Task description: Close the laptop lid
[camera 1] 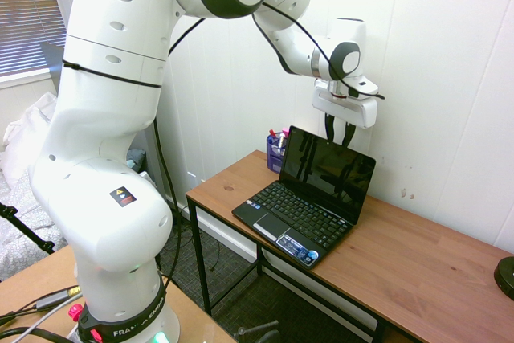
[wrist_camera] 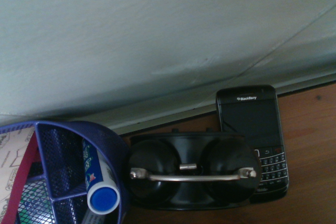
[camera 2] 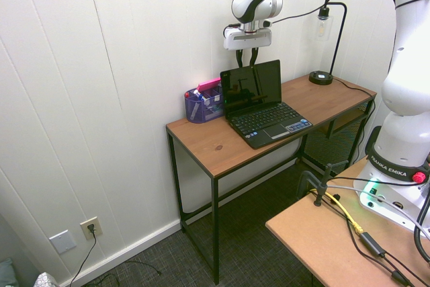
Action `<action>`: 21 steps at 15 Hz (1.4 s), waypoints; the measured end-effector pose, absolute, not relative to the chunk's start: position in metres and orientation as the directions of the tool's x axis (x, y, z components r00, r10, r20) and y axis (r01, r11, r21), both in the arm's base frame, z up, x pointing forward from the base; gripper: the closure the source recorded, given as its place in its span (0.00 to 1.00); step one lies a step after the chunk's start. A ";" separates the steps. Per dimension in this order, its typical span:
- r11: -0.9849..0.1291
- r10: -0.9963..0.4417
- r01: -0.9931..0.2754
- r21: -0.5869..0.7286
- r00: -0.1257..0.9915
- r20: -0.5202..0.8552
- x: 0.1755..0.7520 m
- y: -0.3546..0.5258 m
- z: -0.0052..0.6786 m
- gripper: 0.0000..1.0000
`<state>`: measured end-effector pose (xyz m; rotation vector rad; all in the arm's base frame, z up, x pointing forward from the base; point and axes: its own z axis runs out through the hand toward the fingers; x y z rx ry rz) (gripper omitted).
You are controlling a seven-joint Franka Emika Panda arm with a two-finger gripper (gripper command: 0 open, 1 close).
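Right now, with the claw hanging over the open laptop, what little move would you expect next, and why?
Probably a short drop, so the claw comes down just behind the lid's top edge. The lid stands open, tilted back toward the wall, above the keyboard, and the claw points straight down just over that edge without clearly touching it. From there it could push the lid forward and shut.

Both wide pictures are bright and sharp, with soft, even light on the white wall [camera 1: 450, 78]. The laptop lid [camera 1: 327, 170] has a shiny screen that mirrors the room. The close wrist picture is dim, grainy and a little blurry near the phone [wrist_camera: 254, 137].
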<state>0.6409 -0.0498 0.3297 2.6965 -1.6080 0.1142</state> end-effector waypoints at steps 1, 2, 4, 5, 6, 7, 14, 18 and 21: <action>-0.476 -0.879 -0.879 -0.037 0.473 0.060 0.641 -0.050 0.329 1.00; -0.476 -0.879 -0.879 -0.036 0.473 0.058 0.641 -0.050 0.328 1.00; -0.479 -0.877 -0.877 -0.033 0.477 0.052 0.641 -0.049 0.325 1.00; -0.481 -0.876 -0.876 -0.032 0.479 0.050 0.641 -0.049 0.323 1.00; -0.482 -0.876 -0.876 -0.031 0.480 0.048 0.641 -0.048 0.323 1.00; -0.484 -0.875 -0.875 -0.030 0.482 0.046 0.640 -0.046 0.322 1.00; -0.503 -0.864 -0.864 0.027 0.503 0.008 0.603 -0.049 0.308 1.00; -0.509 -0.861 -0.860 0.037 0.509 -0.006 0.561 -0.048 0.305 1.00; -0.519 -0.855 -0.852 0.067 0.518 -0.035 0.520 -0.047 0.287 1.00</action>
